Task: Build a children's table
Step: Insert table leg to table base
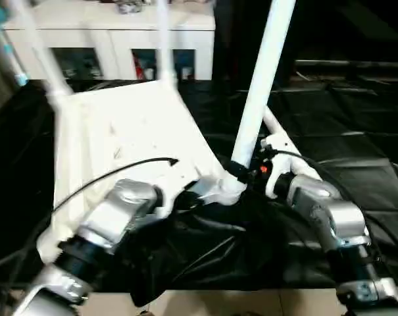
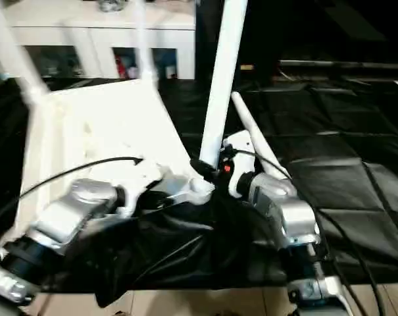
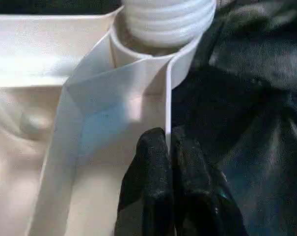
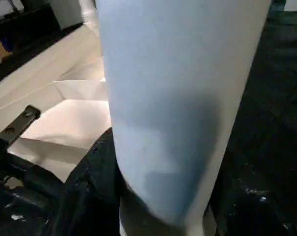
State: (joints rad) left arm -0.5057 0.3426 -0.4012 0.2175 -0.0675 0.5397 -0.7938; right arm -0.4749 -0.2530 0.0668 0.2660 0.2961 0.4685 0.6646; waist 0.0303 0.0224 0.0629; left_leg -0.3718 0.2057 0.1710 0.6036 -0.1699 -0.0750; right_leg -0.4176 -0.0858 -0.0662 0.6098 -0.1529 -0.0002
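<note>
Two grippers are working at the near corner of the table top (image 1: 126, 131), which is lying upside down and tilted on a black sheet (image 1: 356, 151). Taking the near corner socket (image 3: 155, 56) as landmark: the left gripper (image 3: 169, 147) is sitting just left of it along the top's edge, its fingers (image 3: 148, 167) pinched almost fully together on the thin white rim wall, one on each side. A threaded leg end is sitting in that socket in the left wrist view. A leg (image 1: 261, 85) is rising upright from the socket, leaning slightly. The right gripper (image 1: 241, 172) is sitting right at the leg's base beside the socket, black fingers about half open around the tube, holding it. In the right wrist view the leg (image 4: 182, 103) is standing close in front of the camera.

Two more legs are standing up from the top's far corners, well away from the socket: one (image 1: 44, 56) on the robot's left, one (image 1: 164, 43) toward the middle. A fourth leg (image 2: 258, 141) is lying flat on the sheet just past the socket, behind the right gripper. A white cabinet (image 1: 106, 39) is standing beyond the table top, far from the socket. A black cable (image 1: 113, 172) is running over the top toward the left gripper.
</note>
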